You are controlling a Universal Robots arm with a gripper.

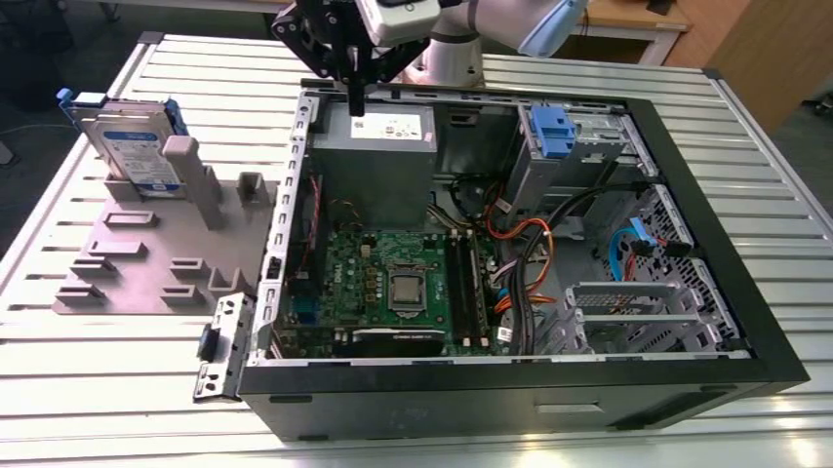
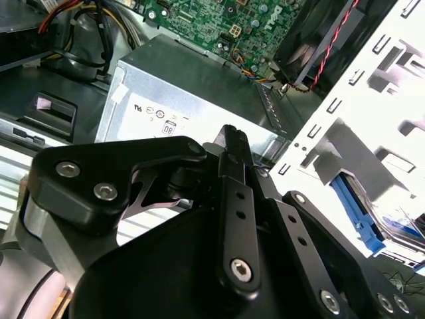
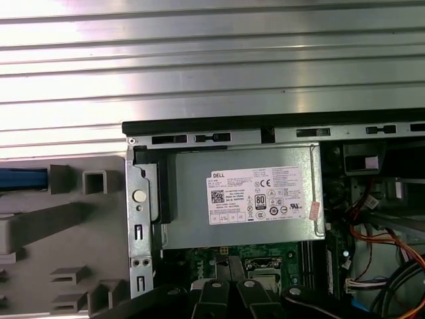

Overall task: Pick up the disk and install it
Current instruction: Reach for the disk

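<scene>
Near end first, exterior view: one black computer case (image 1: pixel 521 380) lying open side up on the slatted metal table (image 1: pixel 104 390). Right against its near corner on the exterior view's left, one small grey metal bracket (image 1: pixel 218 349). Inside, one green motherboard (image 1: pixel 365 263) with a single filled processor socket (image 1: pixel 406 291), plus a tangle of orange and black cables (image 1: pixel 534 253) toward the exterior view's right.

Further back, outside the case on the exterior view's left: one grey plastic fixture (image 1: pixel 143 258) flat on the table. Standing upright in a slot at its far end, the disk (image 1: pixel 137 146). Just the one, label toward the camera, blue frame round the edges, well apart from the gripper and untouched.

Far end of the case: one grey power supply box (image 1: pixel 371 166) with one white sticker (image 1: pixel 390 125), and one blue clip (image 1: pixel 553 132) in the drive bay on the exterior view's right.

Farthest and highest: the gripper (image 1: pixel 354 97), one only, hanging tips-down over the power supply box, near the sticker. Can't tell about contact. Looks pinched closed, holding nothing. Same in the second wrist view, fingers (image 2: pixel 232 159) pressed into one dark bar, black linkages folded in tight.
</scene>
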